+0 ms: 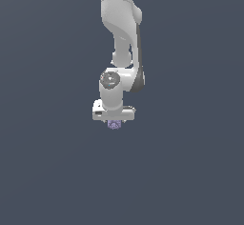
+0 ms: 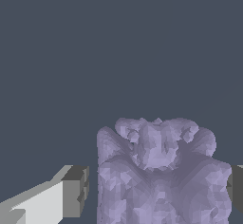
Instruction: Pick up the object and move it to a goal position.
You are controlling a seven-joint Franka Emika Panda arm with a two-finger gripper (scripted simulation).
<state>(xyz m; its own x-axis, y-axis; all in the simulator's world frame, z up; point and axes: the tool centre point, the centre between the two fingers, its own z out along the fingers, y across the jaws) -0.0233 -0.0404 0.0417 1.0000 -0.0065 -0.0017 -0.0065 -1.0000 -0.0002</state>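
Observation:
The object [image 2: 159,171] is a pale purple, bumpy lump. In the wrist view it fills the space between my two dark finger pads [image 2: 78,190]. One pad presses its side and the other sits a sliver away from it. My gripper [image 2: 159,192] is around it but not yet closed on it. In the exterior view the object [image 1: 113,124] shows as a tiny purple lump just under the white hand, and the gripper [image 1: 113,122] fingers are hidden by the hand. I cannot tell whether the object rests on the surface or hangs above it.
The white arm [image 1: 121,24] comes down from the top middle of the exterior view. A plain dark grey-blue surface [image 1: 47,171] lies all around it. No goal marker shows.

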